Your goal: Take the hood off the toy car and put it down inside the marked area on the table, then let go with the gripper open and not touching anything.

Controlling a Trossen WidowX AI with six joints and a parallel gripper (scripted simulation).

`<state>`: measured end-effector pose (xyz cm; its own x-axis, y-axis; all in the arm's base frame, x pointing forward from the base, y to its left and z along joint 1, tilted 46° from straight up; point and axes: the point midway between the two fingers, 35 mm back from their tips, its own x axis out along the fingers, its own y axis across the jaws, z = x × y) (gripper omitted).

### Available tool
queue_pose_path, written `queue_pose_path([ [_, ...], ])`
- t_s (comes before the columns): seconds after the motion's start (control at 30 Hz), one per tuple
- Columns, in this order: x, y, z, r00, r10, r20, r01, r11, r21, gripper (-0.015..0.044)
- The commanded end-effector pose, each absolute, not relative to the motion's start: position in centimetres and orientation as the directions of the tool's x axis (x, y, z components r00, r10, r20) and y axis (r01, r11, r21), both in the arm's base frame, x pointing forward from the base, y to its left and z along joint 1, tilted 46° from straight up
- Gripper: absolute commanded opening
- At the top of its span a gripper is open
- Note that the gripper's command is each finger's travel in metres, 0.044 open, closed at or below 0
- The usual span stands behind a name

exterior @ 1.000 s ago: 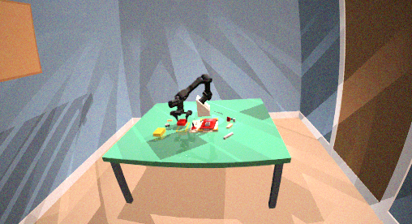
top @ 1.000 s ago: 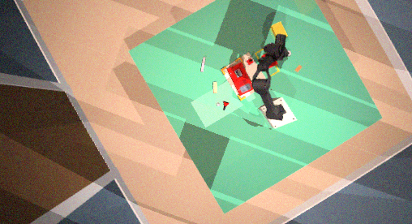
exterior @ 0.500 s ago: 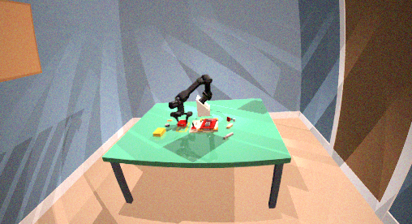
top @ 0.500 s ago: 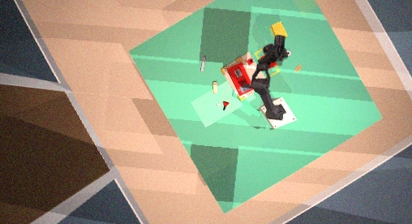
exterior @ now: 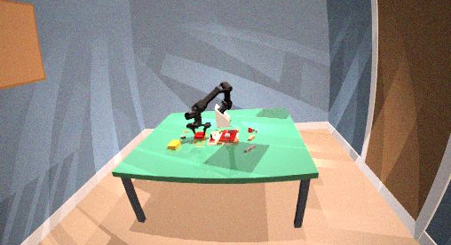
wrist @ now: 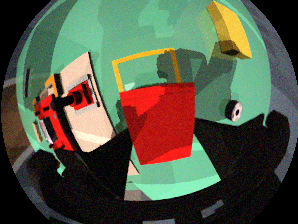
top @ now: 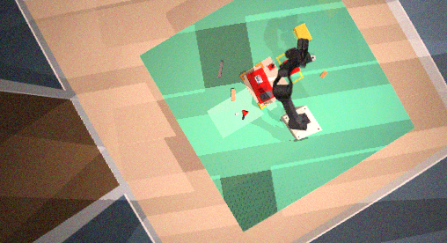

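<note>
- At the far left of the wrist view sits the toy car [wrist: 60, 119], red on a pale base plate, with its front uncovered; the hood has come off it.
- Just right of the car, the red hood [wrist: 158, 123] fills the centre of the wrist view. The gripper [wrist: 156, 163] is clenched on it, holding it over the green table [wrist: 133, 23].
- Behind the hood lies a yellow outlined square [wrist: 143, 66], the marked area. The hood hangs over it, seemingly so it can go straight down inside the outline; whether it touches the table yet cannot be told.
- Further right, a yellow block [wrist: 228, 30] lies beyond the outline, and a small white wheel-like piece [wrist: 234, 111] rests near the hood's right side.
- From above, a grey bar [top: 220, 69], a tan block [top: 233, 94] and a small red piece [top: 245, 113] lie well left of the car, out of the way.
- Judging by the layout, the car just beside the outline is the nearest thing to bump when releasing.
</note>
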<state>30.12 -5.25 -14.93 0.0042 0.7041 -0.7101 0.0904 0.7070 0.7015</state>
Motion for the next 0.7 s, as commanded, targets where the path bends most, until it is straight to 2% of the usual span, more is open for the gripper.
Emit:
queue_pose_path([
  [0.0, 30.09, -4.87, -15.09, 0.002, 0.708, -0.707, 0.093, 0.703, 0.705, 0.0000],
  [0.67, 30.07, -4.16, -15.77, 0.002, 0.708, -0.706, 0.093, 0.703, 0.705, 0.0000],
])
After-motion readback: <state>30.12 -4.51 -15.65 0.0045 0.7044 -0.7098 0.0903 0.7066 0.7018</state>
